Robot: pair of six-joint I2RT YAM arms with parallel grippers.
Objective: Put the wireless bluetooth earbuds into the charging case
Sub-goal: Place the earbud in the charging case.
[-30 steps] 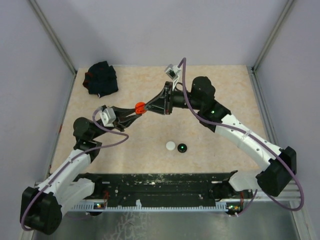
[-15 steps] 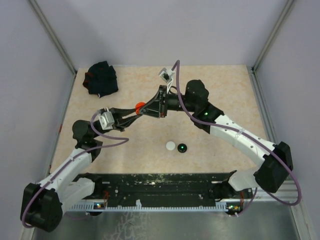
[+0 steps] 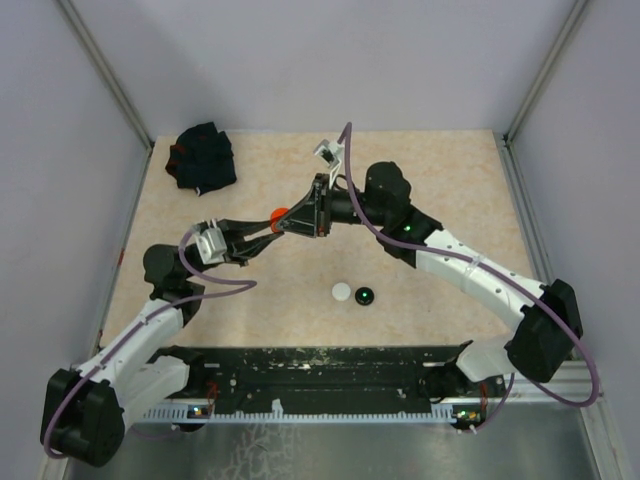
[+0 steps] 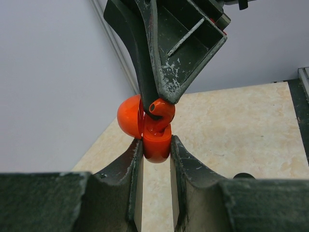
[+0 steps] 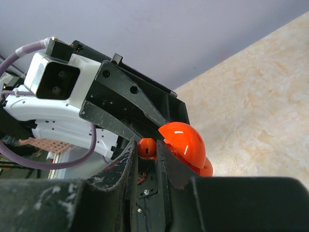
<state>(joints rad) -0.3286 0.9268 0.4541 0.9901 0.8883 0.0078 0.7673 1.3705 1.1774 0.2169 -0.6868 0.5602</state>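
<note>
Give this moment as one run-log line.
stage: insertion, midair | left end effector: shut on glossy red charging case | right end effector: shut on tiny red earbud, at case

Right arm (image 3: 440,255) swung leftward — left pincer (image 3: 270,228) almost still

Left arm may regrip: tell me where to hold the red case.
Grip the case by its lower half, across the sides, from the closed end, as the left gripper does. The lid stands open sideways and the right gripper holds an earbud at the opening; leave that free.
</note>
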